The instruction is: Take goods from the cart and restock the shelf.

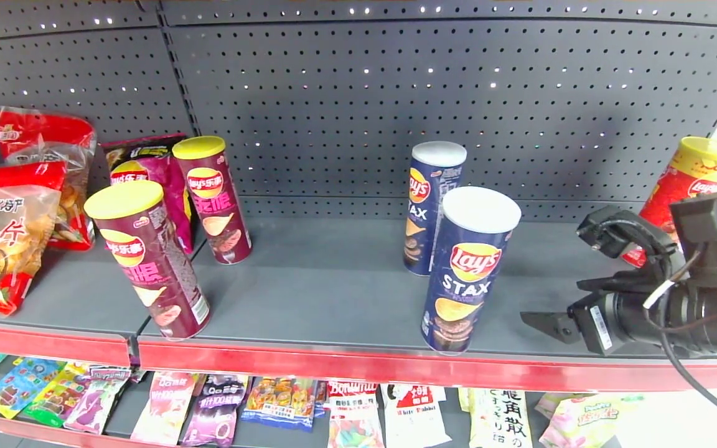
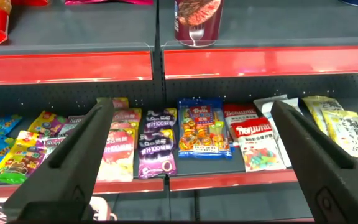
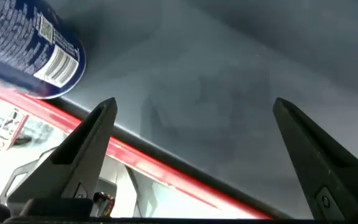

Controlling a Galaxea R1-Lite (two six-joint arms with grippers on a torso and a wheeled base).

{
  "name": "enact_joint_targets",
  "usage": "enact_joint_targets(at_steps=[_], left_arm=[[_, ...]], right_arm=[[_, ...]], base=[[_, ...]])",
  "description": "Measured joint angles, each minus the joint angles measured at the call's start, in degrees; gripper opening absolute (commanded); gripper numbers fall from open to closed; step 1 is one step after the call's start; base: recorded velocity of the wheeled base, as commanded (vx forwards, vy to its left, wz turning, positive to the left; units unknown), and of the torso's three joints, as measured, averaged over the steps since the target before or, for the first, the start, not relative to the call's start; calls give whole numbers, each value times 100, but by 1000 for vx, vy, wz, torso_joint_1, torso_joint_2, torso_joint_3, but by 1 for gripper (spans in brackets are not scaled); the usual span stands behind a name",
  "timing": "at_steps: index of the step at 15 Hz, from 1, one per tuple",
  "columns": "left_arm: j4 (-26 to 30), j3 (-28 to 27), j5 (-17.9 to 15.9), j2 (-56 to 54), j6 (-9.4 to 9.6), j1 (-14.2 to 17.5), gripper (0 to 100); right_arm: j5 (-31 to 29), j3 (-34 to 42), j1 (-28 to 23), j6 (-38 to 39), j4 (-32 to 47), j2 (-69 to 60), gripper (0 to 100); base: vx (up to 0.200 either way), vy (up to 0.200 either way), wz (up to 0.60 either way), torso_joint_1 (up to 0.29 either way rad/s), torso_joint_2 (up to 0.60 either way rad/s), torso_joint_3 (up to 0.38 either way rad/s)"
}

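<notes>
Grey metal shelf (image 1: 333,286) with a red front lip carries the goods, backed by a perforated panel. Two blue cans stand upright right of centre: the front blue can (image 1: 470,270) at the lip, the rear blue can (image 1: 432,205) just behind it. Two maroon cans with yellow lids stand to the left, the front maroon can (image 1: 147,258) near the lip and the rear maroon can (image 1: 214,199) further back. Snack bags (image 1: 13,230) lean at the far left. A red can (image 1: 685,186) stands at the far right.

The right gripper (image 3: 194,106) is spread wide and empty, low over the shelf near the lip, just right of the front blue can. The left gripper (image 2: 191,106) is also spread wide and empty, below that shelf, facing the lower shelf's candy packets (image 2: 197,130).
</notes>
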Motion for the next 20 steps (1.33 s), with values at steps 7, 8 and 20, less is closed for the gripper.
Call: enact_joint_targets(at_steps=[7,8,20], left_arm=[[0,0,6,2,-16,0,100],[0,0,6,2,-16,0,100],[0,0,6,5,-24,0,100]], right_arm=[[-13,-196,240,11,-4,546,100],[-15,-201,262,11,-4,599,100],[-22,-304,566,20,-250,1007,100]], base=[[0,0,0,0,0,0],[0,0,0,0,0,0],[0,0,0,0,0,0]])
